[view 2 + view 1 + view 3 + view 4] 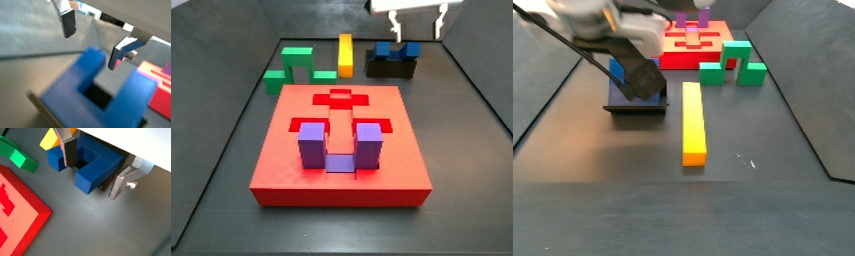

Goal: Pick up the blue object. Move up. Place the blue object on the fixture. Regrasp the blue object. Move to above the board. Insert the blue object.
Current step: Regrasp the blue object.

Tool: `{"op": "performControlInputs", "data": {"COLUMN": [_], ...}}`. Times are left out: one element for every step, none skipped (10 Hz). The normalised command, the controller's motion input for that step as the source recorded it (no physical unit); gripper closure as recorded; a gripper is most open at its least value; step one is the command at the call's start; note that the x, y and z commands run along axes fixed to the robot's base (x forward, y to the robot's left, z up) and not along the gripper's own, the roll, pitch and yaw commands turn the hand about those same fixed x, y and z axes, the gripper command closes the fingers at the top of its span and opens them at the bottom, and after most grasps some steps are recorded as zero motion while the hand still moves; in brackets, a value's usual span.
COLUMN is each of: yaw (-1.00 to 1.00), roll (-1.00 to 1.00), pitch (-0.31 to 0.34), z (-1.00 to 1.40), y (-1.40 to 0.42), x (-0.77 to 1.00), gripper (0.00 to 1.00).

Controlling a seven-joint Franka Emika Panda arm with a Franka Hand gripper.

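Note:
The blue object (385, 49) is a dark-blue U-shaped block standing prongs up on the black fixture (390, 68) at the far end of the floor. My gripper (417, 35) hangs open just above it, touching nothing. In both wrist views the blue object (93, 165) (100, 100) lies below and between the spread fingers (67, 152) (67, 25). In a side view my gripper (640, 80) covers most of the blue object (617, 70) on the fixture (633, 106). The red board (291, 170) fills the middle of the floor.
A purple U-shaped block (338, 145) sits in the board's recess. A green stepped block (291, 65) and a long yellow bar (345, 52) lie beside the fixture, in a row beyond the board. Dark walls enclose the floor.

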Motion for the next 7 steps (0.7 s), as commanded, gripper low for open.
{"op": "performControlInputs", "data": {"yaw": [0.00, 0.00, 0.00, 0.08, 0.12, 0.09, 0.07], "roll": [-0.08, 0.39, 1.00, 1.00, 1.00, 1.00, 1.00], "pitch": [-0.211, -0.146, -0.137, -0.277, -0.246, -0.103, 0.000], "z": [0.60, 0.38, 0.31, 0.15, 0.10, 0.04, 0.00], "y": [0.19, 0.00, -0.05, -0.17, -0.20, -0.22, -0.22], "x": [0.32, 0.23, 0.10, 0.00, 0.00, 0.00, 0.00], "gripper": [0.00, 0.00, 0.00, 0.00, 0.00, 0.00, 0.00]}}
